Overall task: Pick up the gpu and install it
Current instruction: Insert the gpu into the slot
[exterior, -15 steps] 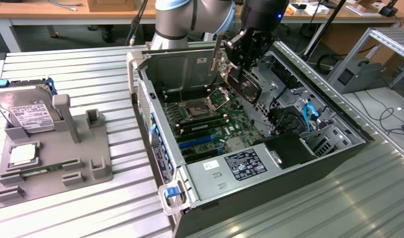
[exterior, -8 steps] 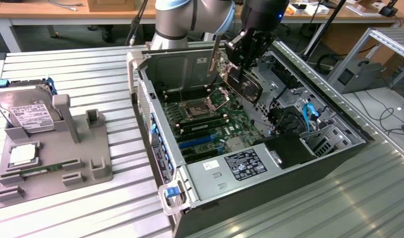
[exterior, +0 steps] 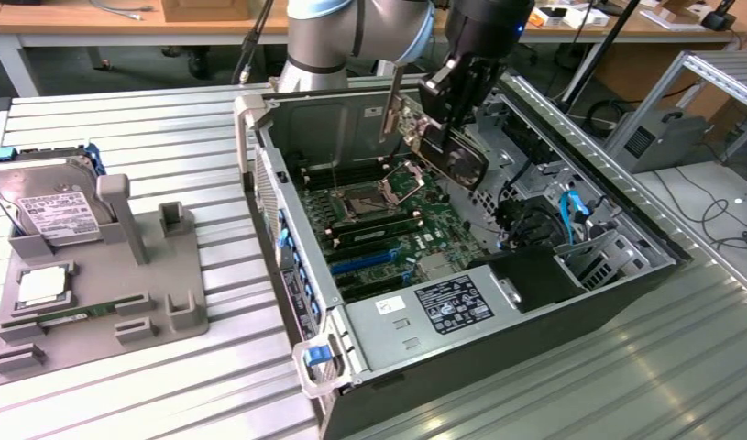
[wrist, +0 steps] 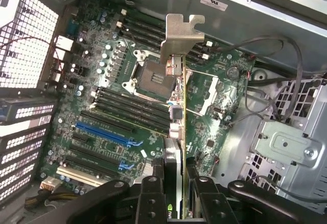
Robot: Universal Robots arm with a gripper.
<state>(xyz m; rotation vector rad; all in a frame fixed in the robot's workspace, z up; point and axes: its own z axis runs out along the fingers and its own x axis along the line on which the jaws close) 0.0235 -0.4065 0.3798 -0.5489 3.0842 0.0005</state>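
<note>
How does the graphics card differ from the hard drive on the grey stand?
The gpu is gripped by the claw over the open computer case; the hard drive rests untouched on the grey stand. The gpu is a thin dark card with a silvery bracket; the hard drive is a boxy silver block with a white label. The gpu hangs on edge; the hard drive stands upright, label outward. Both are rectangular.
</note>
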